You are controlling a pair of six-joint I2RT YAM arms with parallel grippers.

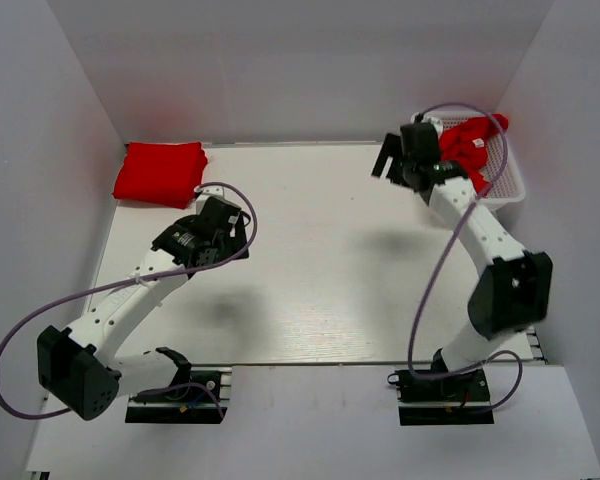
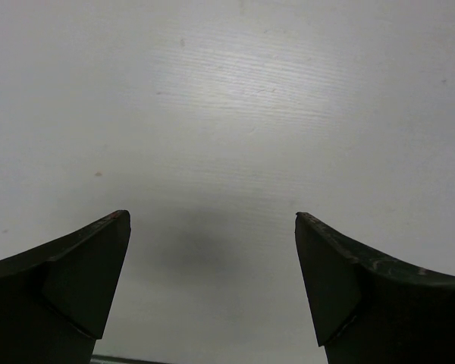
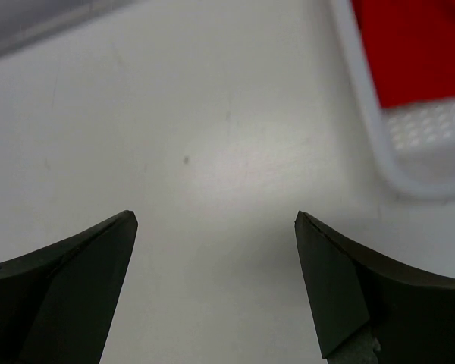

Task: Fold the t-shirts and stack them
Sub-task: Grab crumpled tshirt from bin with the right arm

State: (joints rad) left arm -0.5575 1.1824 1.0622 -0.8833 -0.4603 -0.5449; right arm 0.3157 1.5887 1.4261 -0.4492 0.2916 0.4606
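Note:
A folded red t-shirt (image 1: 160,172) lies at the table's far left corner. More red t-shirts (image 1: 472,140) sit crumpled in the white mesh basket (image 1: 510,190) at the far right. My left gripper (image 1: 228,216) hovers just right of and nearer than the folded shirt. In its wrist view the left gripper (image 2: 212,215) is open over bare table. My right gripper (image 1: 395,160) hangs just left of the basket. In the right wrist view the right gripper (image 3: 216,215) is open with nothing between its fingers. There the basket's rim (image 3: 364,98) and a red t-shirt (image 3: 417,53) fill the upper right corner.
White walls close in the table on the left, back and right. A purple cable (image 1: 40,310) loops off the left arm, and another purple cable (image 1: 430,290) hangs along the right arm.

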